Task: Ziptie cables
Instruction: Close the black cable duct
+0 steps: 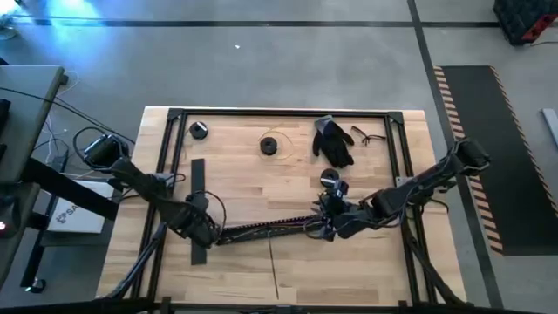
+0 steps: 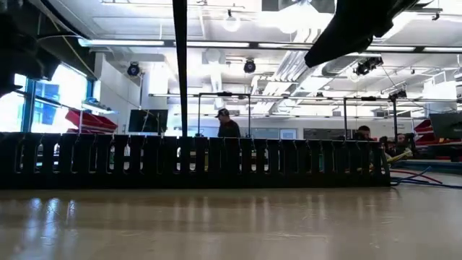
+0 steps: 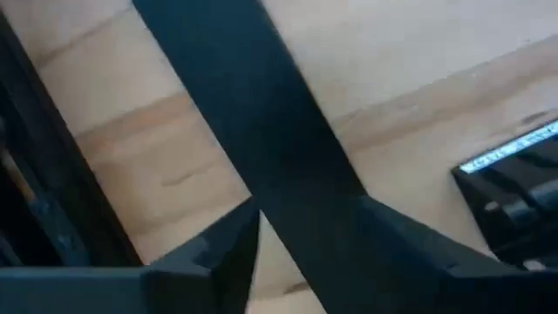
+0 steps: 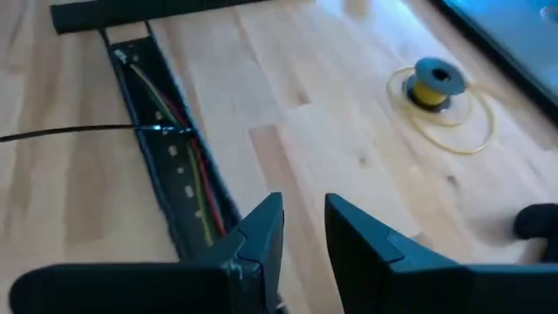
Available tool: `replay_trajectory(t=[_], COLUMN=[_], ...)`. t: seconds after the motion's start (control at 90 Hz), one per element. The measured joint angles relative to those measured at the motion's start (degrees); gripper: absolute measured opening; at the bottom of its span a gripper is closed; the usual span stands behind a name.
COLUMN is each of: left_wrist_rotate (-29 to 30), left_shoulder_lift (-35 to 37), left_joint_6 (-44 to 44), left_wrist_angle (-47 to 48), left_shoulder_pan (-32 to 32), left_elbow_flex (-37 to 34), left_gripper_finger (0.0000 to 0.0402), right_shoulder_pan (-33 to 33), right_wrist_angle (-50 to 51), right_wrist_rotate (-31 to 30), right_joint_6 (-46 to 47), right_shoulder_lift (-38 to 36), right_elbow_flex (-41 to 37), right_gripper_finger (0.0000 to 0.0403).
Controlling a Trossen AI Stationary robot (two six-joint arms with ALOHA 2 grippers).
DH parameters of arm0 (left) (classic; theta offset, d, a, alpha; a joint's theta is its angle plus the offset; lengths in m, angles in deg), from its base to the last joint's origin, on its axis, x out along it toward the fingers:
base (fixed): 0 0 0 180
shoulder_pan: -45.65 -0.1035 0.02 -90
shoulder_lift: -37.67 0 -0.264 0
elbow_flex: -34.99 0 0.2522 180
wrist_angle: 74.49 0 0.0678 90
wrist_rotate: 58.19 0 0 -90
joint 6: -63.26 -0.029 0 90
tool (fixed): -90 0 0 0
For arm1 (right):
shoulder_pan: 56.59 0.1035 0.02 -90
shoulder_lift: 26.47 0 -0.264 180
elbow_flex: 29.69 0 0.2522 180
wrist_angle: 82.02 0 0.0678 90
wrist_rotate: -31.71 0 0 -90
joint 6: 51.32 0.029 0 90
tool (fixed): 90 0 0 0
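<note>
The cables [image 4: 174,148], red, green and yellowish wires, lie inside a long black slotted duct [image 1: 270,231] that rests flat across the table's middle. The low view shows the duct's slotted wall [image 2: 195,162]. A thin black cord [image 4: 78,133] crosses the duct. My right gripper [image 4: 303,214] hovers at the duct's right end [image 1: 324,228], open by a narrow gap with nothing between its fingers. My left gripper [image 1: 205,231] is at the duct's left end, open over a flat black strip [image 3: 288,157] that runs between its fingers. My left gripper stands over the flat black strip [image 3: 305,201], which lies on the table, with one finger on either side and the fingers across it. Whether a finger touches the strip's edge, I cannot tell.
Small spools sit at the far left [image 1: 199,130], far middle [image 1: 270,144] and above the right gripper [image 1: 330,179]; one holds yellow wire [image 4: 432,83]. A black glove [image 1: 334,141] and safety glasses [image 1: 370,137] lie far right. A black frame [image 1: 279,112] borders the table.
</note>
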Motion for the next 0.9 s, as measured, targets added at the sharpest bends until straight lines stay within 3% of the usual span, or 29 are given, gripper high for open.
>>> replay_trajectory(t=[0.122,0.244,0.411,0.633,0.9], left_wrist_rotate=[5.5,12.5,11.0,8.1,13.8], left_shoulder_lift=[-0.2,-2.1,-10.1,-20.1,-19.3], left_joint_6=[10.4,20.2,20.8,20.8,14.7], left_wrist_angle=[-1.2,-2.6,-7.2,0.3,6.1], left_shoulder_pan=[4.5,8.9,9.1,9.0,8.1], left_elbow_flex=[0.0,0.1,0.4,6.0,6.7], left_gripper_finger=[0.0269,0.0291,0.0293,0.0294,0.0294], right_shoulder_pan=[0.0,0.1,0.3,0.4,0.4], right_wrist_angle=[0.0,0.0,0.1,0.1,-0.3], right_wrist_rotate=[-1.2,-1.2,-1.5,-1.4,-1.4], right_joint_6=[-0.4,-1.1,-1.4,-1.1,-1.1], right_shoulder_lift=[0.0,0.0,0.0,0.0,0.0], right_elbow_flex=[0.0,0.0,0.0,0.0,0.0], right_gripper_finger=[0.0071,0.0071,0.0071,0.0071,0.0071])
